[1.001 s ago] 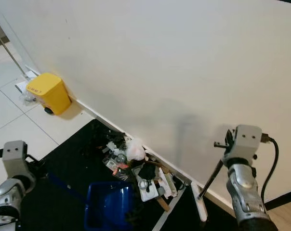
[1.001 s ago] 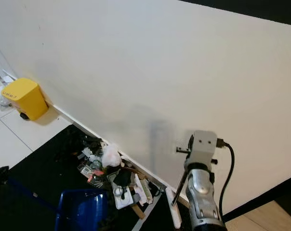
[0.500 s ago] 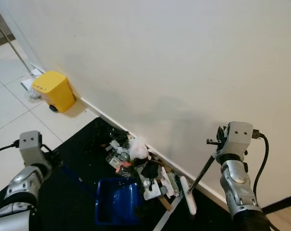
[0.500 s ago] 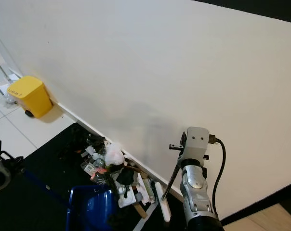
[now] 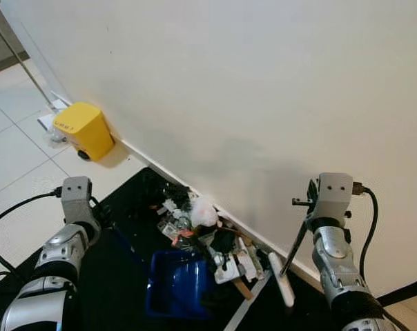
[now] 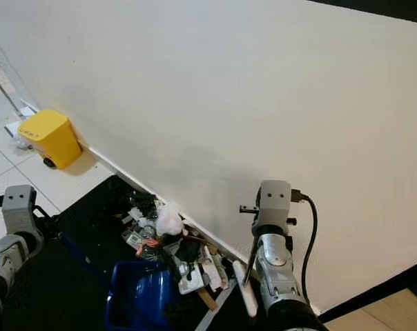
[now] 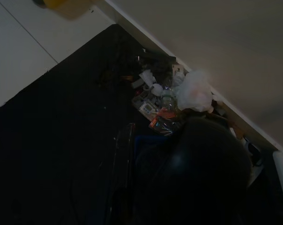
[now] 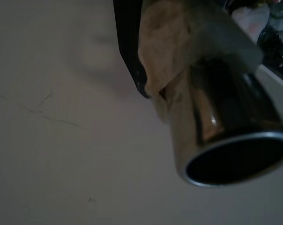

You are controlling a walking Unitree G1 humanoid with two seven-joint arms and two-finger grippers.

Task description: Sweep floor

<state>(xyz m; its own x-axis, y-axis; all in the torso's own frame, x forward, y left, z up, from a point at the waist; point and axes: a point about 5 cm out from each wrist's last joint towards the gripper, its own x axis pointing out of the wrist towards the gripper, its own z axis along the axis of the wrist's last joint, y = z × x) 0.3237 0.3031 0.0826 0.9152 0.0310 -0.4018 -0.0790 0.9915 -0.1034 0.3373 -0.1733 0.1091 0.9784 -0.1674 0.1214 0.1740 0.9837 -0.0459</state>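
Note:
A pile of litter point(image 5: 207, 238), topped by a crumpled white bag point(image 5: 204, 212), lies against the wall's skirting on a black mat point(image 5: 122, 207). A blue dustpan point(image 5: 177, 284) sits at the pile's near edge. Its long blue handle point(image 5: 122, 241) runs back to my left gripper point(image 5: 98, 219), which is shut on it. My right gripper point(image 5: 309, 205) is shut on the broom's metal handle point(image 5: 295, 243). The white broom head point(image 5: 281, 279) rests on the floor at the pile's right end. The right wrist view shows the metal tube point(image 8: 216, 126) beside one black finger point(image 8: 130, 51).
A yellow wheeled bin point(image 5: 84, 129) stands by the wall at the far left, on pale floor tiles point(image 5: 15, 172). The white wall point(image 5: 264, 103) rises directly behind the pile. A cable point(image 5: 8, 221) loops from my left arm.
The view has shifted, so the camera moved. My left arm has come forward, with the dustpan closer under the pile. The broom head stays by the pile's right end.

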